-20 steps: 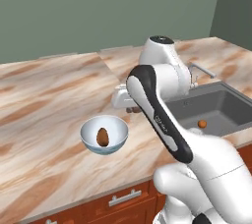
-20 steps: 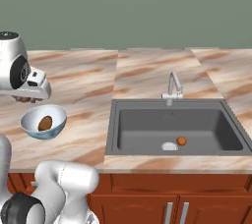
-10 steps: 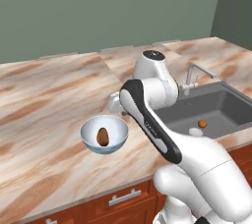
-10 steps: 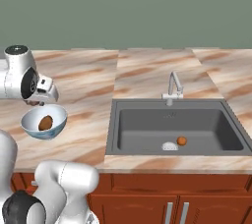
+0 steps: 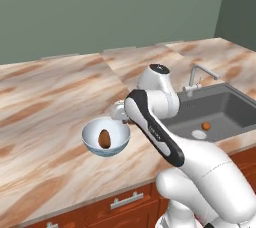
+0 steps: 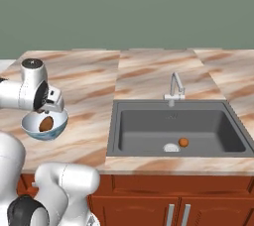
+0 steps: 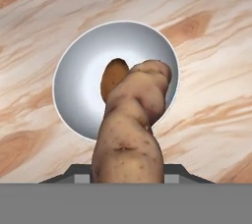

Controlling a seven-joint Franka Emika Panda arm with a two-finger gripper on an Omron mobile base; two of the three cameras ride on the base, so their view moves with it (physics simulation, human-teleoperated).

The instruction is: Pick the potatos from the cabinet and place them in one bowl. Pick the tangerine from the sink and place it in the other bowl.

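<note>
The pale bowl (image 7: 78,70) stands open directly under the claw (image 7: 127,166), which grips a potato (image 7: 133,129). One potato (image 7: 113,76) already lies inside. The desk (image 5: 45,102) around is bare; the sink (image 6: 149,131) is well apart.

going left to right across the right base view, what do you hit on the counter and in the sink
pale bowl with a potato in it → faucet → silver drain → tangerine
</note>
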